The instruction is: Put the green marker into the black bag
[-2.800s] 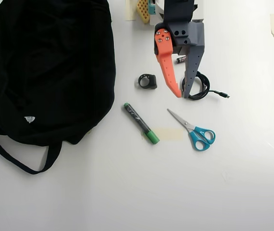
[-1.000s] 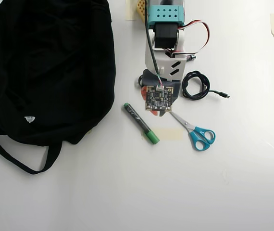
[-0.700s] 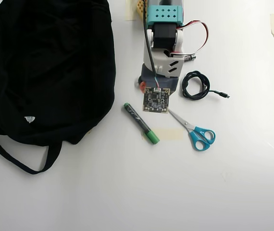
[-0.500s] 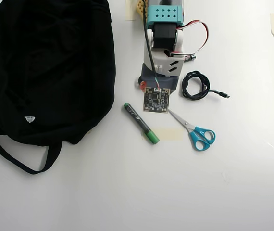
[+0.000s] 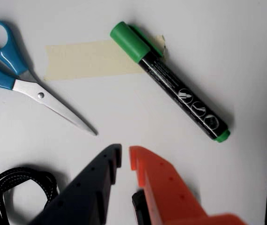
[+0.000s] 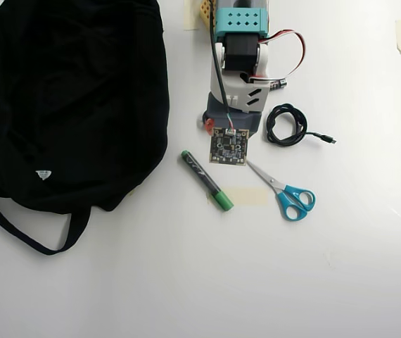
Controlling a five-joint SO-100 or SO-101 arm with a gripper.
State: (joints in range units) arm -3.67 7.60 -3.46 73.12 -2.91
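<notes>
Nothing has shifted in the last half second: the gripper (image 5: 125, 157) hangs over the white table (image 6: 186, 282), its dark and orange fingers nearly together with a thin gap, holding nothing. The green marker (image 6: 207, 180) lies flat between the black bag (image 6: 74, 98) and the blue-handled scissors (image 6: 285, 191), its cap on a tape strip (image 5: 91, 58).

Orange-and-navy hand (image 5: 124, 157), teal-capped arm (image 6: 241, 42)
</notes>
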